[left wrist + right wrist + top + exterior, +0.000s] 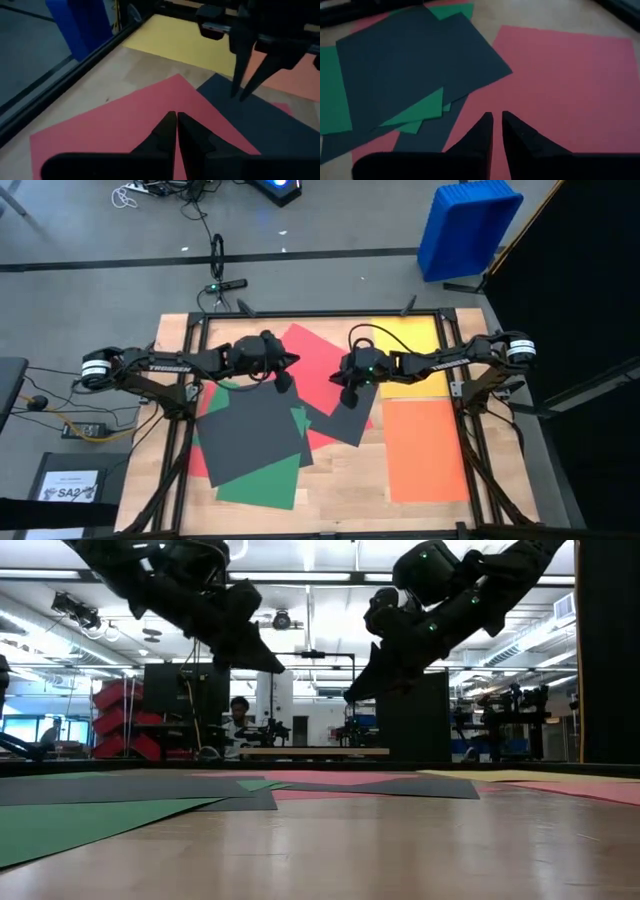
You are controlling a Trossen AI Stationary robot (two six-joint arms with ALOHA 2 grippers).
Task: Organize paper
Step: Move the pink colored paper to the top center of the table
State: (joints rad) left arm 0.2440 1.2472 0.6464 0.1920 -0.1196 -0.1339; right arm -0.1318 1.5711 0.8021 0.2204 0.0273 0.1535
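Observation:
Coloured paper lies flat and partly overlapping on the wooden table: a red sheet (318, 360) in the middle, a yellow sheet (412, 345) at the far right, an orange sheet (425, 450) at the right, dark grey sheets (250, 432) (340, 420) and green sheets (262, 482) at the near left. My left gripper (293, 360) (176, 119) hovers shut over the red sheet. My right gripper (343, 383) (497, 119) hovers facing it over the red sheet's right part, its fingers shut but for a thin slit, with nothing between them. In the low view both grippers (275, 665) (352, 695) hang well clear of the paper.
A black frame (320, 313) rims the table. A blue bin (468, 225) stands on the floor beyond the far right corner. A small white printed sheet (70, 485) lies off the table at the near left. A person (238, 718) sits far behind the table.

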